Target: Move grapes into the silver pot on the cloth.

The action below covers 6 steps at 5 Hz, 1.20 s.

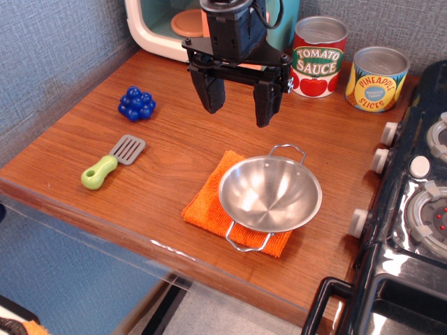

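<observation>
The grapes (137, 103), a small glossy dark-blue bead cluster, lie on the wooden table at the left. The silver pot (269, 194), shallow and shiny with two wire loop handles, sits empty on the orange cloth (207, 202) near the table's front edge. My gripper (238, 105) hangs in the air above the table's middle, to the right of the grapes and behind the pot. Its two black fingers are spread apart and hold nothing.
A green-handled grey spatula (112, 161) lies in front of the grapes. A tomato sauce can (318, 57) and a pineapple slices can (377, 79) stand at the back right. A toy stove (412, 209) borders the right side. A toy microwave (167, 24) stands at the back.
</observation>
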Tool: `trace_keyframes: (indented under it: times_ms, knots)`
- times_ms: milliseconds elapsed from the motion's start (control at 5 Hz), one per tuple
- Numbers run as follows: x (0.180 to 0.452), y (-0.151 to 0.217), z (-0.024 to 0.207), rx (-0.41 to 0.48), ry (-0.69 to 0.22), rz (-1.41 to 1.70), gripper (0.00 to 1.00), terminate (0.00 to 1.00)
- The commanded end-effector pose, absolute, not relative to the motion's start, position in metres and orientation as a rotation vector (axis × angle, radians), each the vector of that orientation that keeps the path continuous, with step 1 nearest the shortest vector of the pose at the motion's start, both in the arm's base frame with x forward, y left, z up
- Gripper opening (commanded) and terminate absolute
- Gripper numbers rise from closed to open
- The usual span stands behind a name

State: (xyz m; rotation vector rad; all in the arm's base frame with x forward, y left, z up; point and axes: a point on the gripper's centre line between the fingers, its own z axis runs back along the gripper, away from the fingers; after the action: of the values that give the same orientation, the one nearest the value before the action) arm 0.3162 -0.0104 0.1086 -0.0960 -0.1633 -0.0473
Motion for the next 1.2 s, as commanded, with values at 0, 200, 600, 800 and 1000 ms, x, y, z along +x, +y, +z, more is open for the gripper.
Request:
trace_keyframes:
  times_ms: [0,200,600,800,1000]
  knots:
    - [0.316,-0.010,0.109,-0.096,-0.163,-0.047,1.00,0.00]
    - [0.330,0.016,0.102,-0.100,-0.189,-0.025,1.00,0.00]
    - [0.348,0.102,0.113,0.072,-0.140,0.061,1.00,0.00]
    - [0.350,0.133,0.101,0.108,-0.102,0.125,1.00,0.00]
    - [0.351,0.152,0.089,0.112,-0.082,0.203,1.00,0.00]
